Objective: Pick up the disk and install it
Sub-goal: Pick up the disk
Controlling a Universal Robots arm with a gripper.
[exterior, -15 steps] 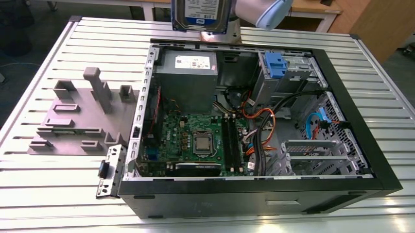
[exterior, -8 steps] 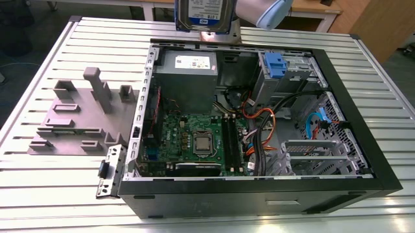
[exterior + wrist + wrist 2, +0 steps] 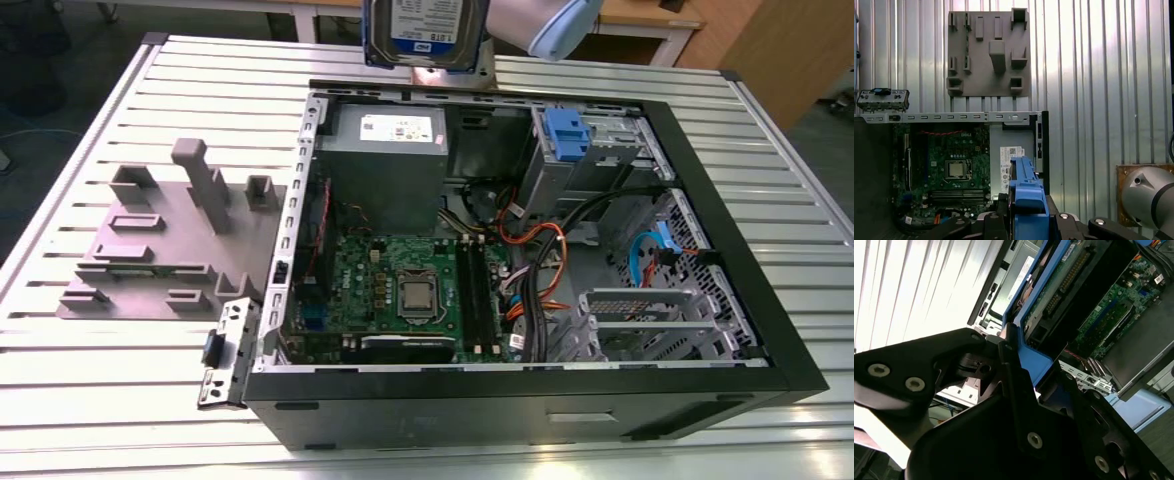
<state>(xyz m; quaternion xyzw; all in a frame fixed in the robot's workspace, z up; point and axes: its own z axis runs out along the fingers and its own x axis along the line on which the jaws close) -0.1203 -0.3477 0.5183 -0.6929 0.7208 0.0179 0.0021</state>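
Observation:
The disk (image 3: 424, 33), a silver hard drive with a white-and-blue label, hangs upright above the far edge of the open computer case (image 3: 534, 385). Its bright blue carrier frame (image 3: 1026, 197) sits between the black fingers of my gripper (image 3: 1026, 220), which is shut on it. In the second wrist view the same blue frame (image 3: 1029, 352) is clamped by the fingers (image 3: 1014, 385), and the drive's underside and connector run past it. The metal drive bay with its fixed blue bracket (image 3: 566, 135) lies below the disk, towards the exterior view's right.
The case holds a green motherboard (image 3: 400, 290), a grey power supply (image 3: 387, 150), loose cables (image 3: 534, 240) and a metal cage (image 3: 647, 320). A grey stepped plastic fixture (image 3: 167, 240) lies on the slatted table at the exterior view's left. A loose bracket (image 3: 227, 350) leans by the case.

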